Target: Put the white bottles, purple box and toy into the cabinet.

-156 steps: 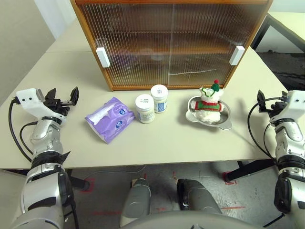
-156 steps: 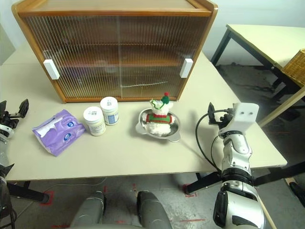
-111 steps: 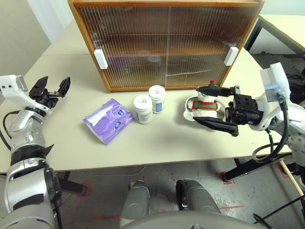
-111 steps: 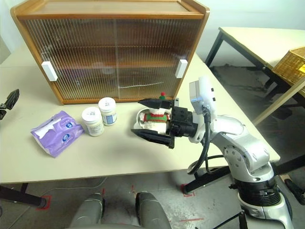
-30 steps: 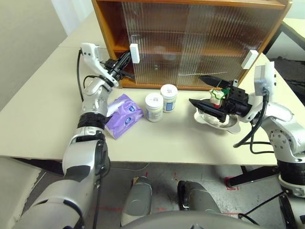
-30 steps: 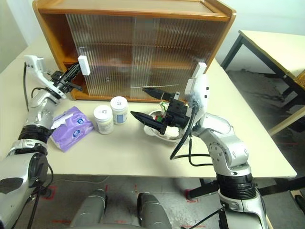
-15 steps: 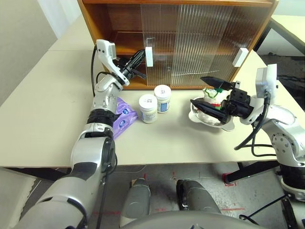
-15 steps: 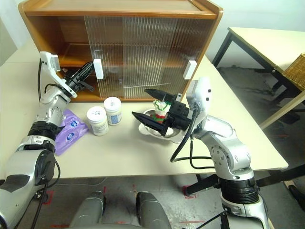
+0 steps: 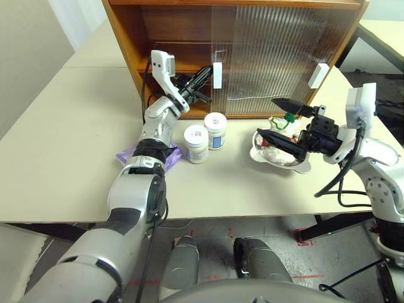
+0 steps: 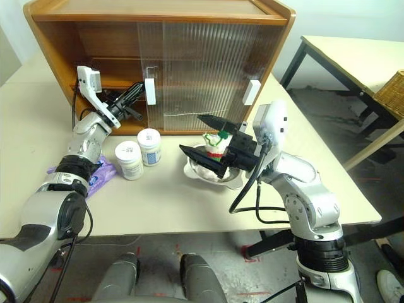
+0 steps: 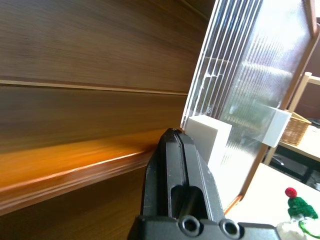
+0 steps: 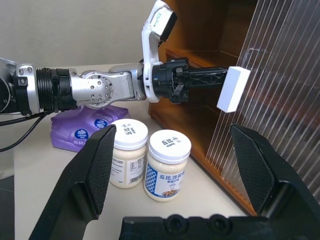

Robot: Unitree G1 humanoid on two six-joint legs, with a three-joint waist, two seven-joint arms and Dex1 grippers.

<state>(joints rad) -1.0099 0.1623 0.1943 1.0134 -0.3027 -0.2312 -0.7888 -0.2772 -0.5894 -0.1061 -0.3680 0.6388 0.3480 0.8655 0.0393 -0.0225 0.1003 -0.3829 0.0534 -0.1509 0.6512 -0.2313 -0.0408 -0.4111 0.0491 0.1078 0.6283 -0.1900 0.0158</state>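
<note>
While our shut left claw [image 9: 206, 71] pushes the white handle [image 9: 217, 75], we should slide the cabinet [image 10: 189, 38] door slowly and straight. Our right claw [image 9: 281, 121] is wide open, holding nothing, by the toy [image 9: 282, 129].

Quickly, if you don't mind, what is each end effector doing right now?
Left end effector: shut, holding nothing, its tip against the cabinet door's white handle.
Right end effector: open, empty, near the toy.

purple box [image 9: 165, 153] half behind left arm [image 9: 154, 126]
</note>
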